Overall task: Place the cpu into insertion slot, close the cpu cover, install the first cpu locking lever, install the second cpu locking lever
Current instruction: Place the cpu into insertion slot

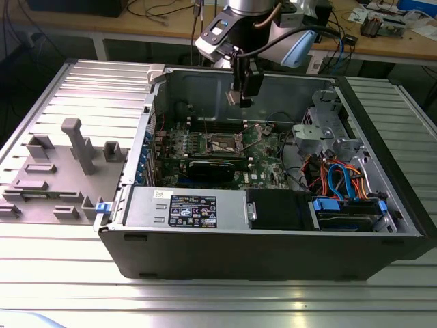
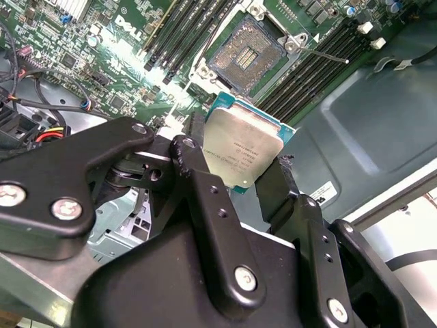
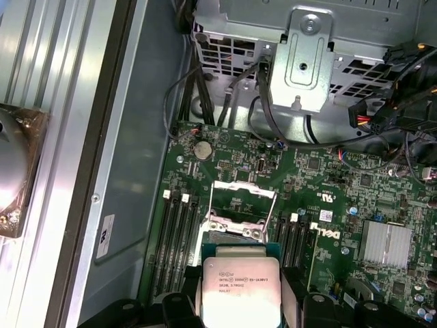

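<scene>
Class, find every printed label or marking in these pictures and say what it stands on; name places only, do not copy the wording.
Dark printed lines: on the silvery-beige square cpu held between the black fingers.
White lettering: on the green circuit board.
White sticker: on the grey metal case wall.
Black-and-white label: on the silver metal box inside the case.

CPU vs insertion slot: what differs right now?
The small flat square cpu with a pale silvery face is clamped in the black gripper. The dark square insertion slot with a silver rim lies in the green circuit board, empty. The cpu face is smooth; the insertion slot floor is finely dotted. Both are square.
</scene>
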Action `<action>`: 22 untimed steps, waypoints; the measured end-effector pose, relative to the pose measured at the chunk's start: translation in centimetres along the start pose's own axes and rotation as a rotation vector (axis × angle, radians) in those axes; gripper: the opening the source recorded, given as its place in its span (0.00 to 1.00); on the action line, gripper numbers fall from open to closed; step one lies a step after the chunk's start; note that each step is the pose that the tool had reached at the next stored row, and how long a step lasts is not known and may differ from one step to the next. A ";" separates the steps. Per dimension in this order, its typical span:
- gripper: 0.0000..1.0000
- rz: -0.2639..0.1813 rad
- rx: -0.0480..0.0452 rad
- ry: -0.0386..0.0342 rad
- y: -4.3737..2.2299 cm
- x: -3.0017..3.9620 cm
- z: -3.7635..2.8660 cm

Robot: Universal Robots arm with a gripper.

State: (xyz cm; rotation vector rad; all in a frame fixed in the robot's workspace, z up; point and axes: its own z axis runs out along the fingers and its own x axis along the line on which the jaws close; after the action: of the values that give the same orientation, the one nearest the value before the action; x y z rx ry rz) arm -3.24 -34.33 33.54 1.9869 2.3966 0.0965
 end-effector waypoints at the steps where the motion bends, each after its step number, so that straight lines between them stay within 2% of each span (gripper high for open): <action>1: 0.54 0.000 -0.0001 0.0000 0.00 0.00 0.04; 5: 0.54 0.004 0.0000 -0.0005 -0.04 -0.01 0.42; 7: 0.54 0.024 -0.0004 -0.0018 -0.05 -0.01 0.60; 14: 0.54 0.153 -0.0027 -0.0101 -0.11 -0.03 1.54; 15: 0.54 0.170 -0.0008 -0.0112 -0.13 -0.03 1.69; 22: 0.54 0.175 -0.0003 -0.0114 -0.13 -0.03 1.84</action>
State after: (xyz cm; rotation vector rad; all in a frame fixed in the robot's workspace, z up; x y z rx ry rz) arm -3.25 -34.33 31.69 2.1873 2.2108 0.0888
